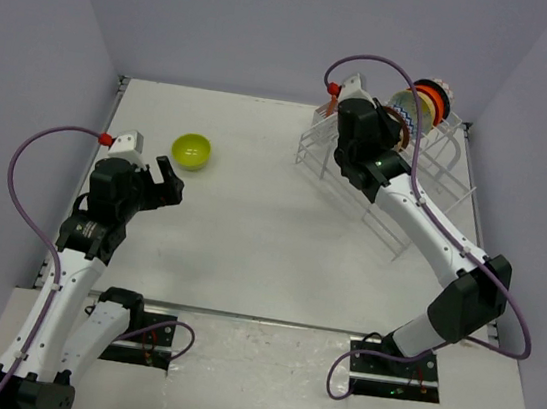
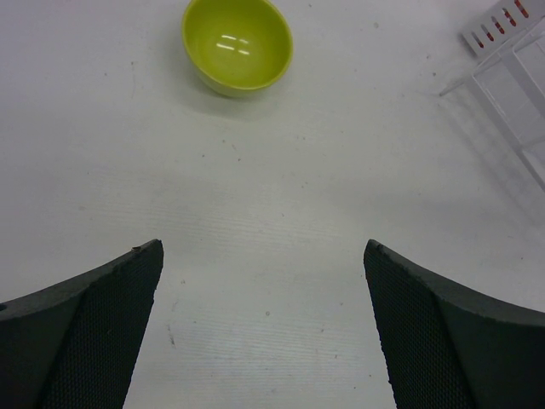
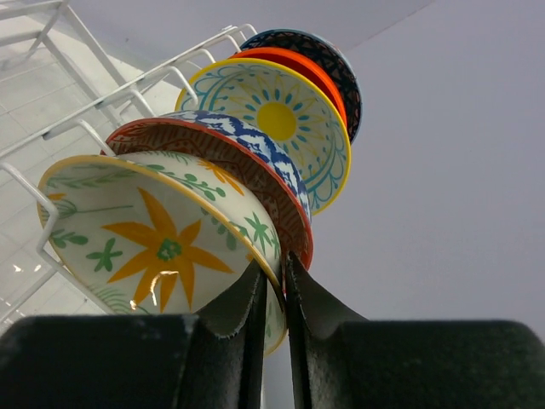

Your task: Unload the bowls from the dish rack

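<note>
The lime green bowl (image 1: pixel 192 150) stands upright on the table, apart from the rack; it also shows in the left wrist view (image 2: pixel 238 44). My left gripper (image 1: pixel 167 183) (image 2: pixel 262 251) is open and empty just near of it. Several bowls stand on edge in the white dish rack (image 1: pixel 429 175) (image 3: pixel 102 102): the white floral bowl (image 3: pixel 162 239), the pink-red patterned bowl (image 3: pixel 230 153), the yellow-centred bowl (image 3: pixel 277 119), the orange-red bowl (image 3: pixel 298 64) and the dark blue bowl (image 3: pixel 328 51). My right gripper (image 1: pixel 390 127) (image 3: pixel 283 268) is shut on the rim of the white floral bowl.
A corner of the rack (image 2: pixel 511 68) shows at the right of the left wrist view. Grey walls enclose the table on three sides, the right one close behind the rack. The right arm reaches over the rack's front tier.
</note>
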